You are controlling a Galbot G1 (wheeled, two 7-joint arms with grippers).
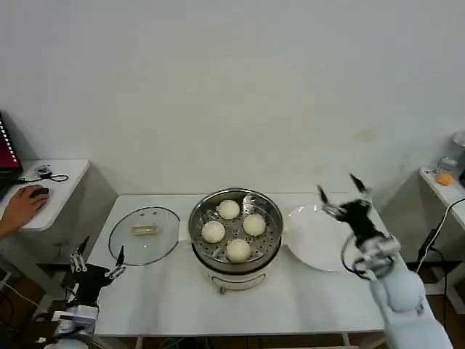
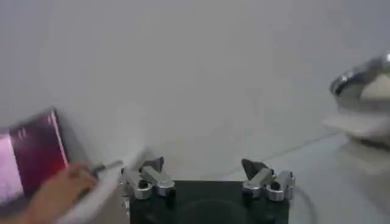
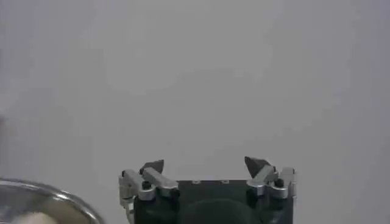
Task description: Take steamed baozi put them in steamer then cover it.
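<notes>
Several white steamed baozi (image 1: 228, 209) sit on the perforated tray inside the shiny steamer (image 1: 270, 240) at the table's middle. The cover (image 1: 145, 234), a clear glass lid with a pale handle, lies flat on the table left of the steamer. My left gripper (image 1: 98, 258) hangs open and empty off the table's left front corner, below the cover. My right gripper (image 1: 339, 190) is raised, open and empty, over the white plate (image 1: 314, 240) right of the steamer. The steamer's rim (image 2: 359, 79) shows far off in the left wrist view, and again (image 3: 36, 198) in the right wrist view.
A side desk (image 1: 54, 190) stands at the left, with a person's hand (image 1: 22, 205) on a mouse and a laptop (image 2: 30, 159) beside it. Another small table with an orange object (image 1: 444, 177) stands at far right. Bare tabletop (image 1: 290, 302) lies in front of the steamer.
</notes>
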